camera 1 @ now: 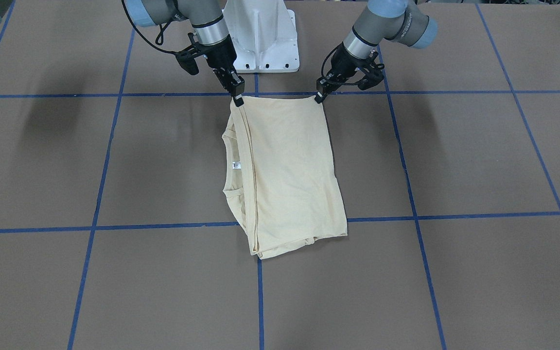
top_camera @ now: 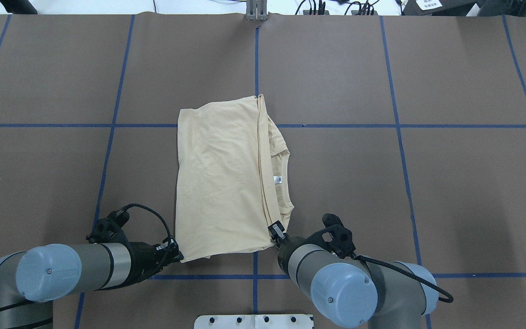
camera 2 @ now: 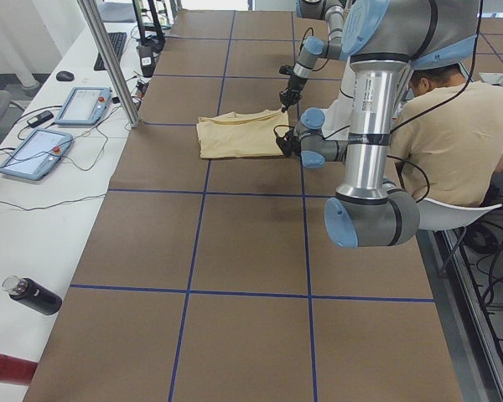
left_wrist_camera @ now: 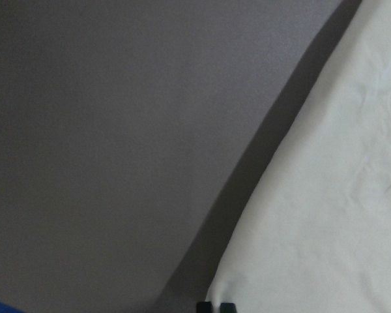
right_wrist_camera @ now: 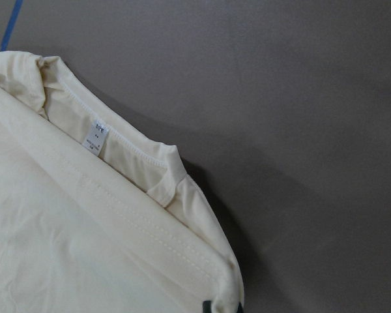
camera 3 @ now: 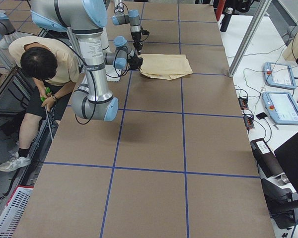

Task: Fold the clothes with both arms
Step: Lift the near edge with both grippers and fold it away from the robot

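The clothes are one cream long-sleeved T-shirt (camera 1: 289,170) (top_camera: 219,183), folded into a rectangle at the table's middle. Its collar and white neck label (top_camera: 277,179) (right_wrist_camera: 96,137) stick out on the robot's right side. My right gripper (camera 1: 237,100) (top_camera: 273,230) is shut on the near corner next to the collar. My left gripper (camera 1: 319,96) (top_camera: 179,257) is shut on the other near corner (left_wrist_camera: 215,297). The edge between them runs straight and taut. A shadow under the cloth in the left wrist view shows that corner raised off the table.
The white pedestal base (camera 1: 260,39) stands just behind the grippers. A person (camera 2: 453,126) (camera 3: 44,69) sits beside the robot. A side table with control tablets (camera 2: 84,105) (camera 3: 283,106) and bottles (camera 2: 33,295) runs along the far edge. Blue tape lines (camera 1: 260,301) grid the brown table.
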Action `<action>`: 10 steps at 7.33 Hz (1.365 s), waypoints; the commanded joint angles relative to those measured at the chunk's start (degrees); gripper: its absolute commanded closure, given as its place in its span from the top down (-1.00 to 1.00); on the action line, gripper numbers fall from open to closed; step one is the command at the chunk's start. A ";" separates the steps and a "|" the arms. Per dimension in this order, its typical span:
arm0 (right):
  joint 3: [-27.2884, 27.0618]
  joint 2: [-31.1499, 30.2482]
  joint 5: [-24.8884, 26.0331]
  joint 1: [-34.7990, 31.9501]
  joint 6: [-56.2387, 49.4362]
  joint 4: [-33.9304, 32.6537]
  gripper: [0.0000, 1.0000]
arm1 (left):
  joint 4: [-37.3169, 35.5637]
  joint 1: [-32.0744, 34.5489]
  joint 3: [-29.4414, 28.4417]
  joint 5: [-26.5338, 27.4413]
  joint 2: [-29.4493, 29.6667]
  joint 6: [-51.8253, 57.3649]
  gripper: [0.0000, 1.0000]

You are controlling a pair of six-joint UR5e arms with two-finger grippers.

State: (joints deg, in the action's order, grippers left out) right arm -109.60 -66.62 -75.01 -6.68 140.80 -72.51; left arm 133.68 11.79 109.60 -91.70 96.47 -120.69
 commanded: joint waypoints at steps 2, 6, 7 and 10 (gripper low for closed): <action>-2.00 -0.61 -0.13 0.00 0.00 -0.78 -1.00 | 0.00 -0.37 4.45 -0.50 -0.31 0.10 -1.00; -10.39 1.91 -6.26 -5.66 0.00 -11.51 -1.00 | -2.54 2.16 13.28 -4.28 -2.34 -1.41 -1.00; -6.37 5.24 -13.68 -11.72 -0.87 -11.77 -1.00 | -2.55 6.79 12.57 -5.58 -1.82 1.22 -1.00; 7.96 15.53 -17.27 -19.14 -3.42 -11.07 -1.00 | -2.64 16.05 3.22 -9.90 4.83 5.90 -1.00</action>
State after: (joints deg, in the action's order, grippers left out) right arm -107.27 -54.91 -91.05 -23.15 138.68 -83.72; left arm 131.02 24.76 118.24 -100.77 97.38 -115.55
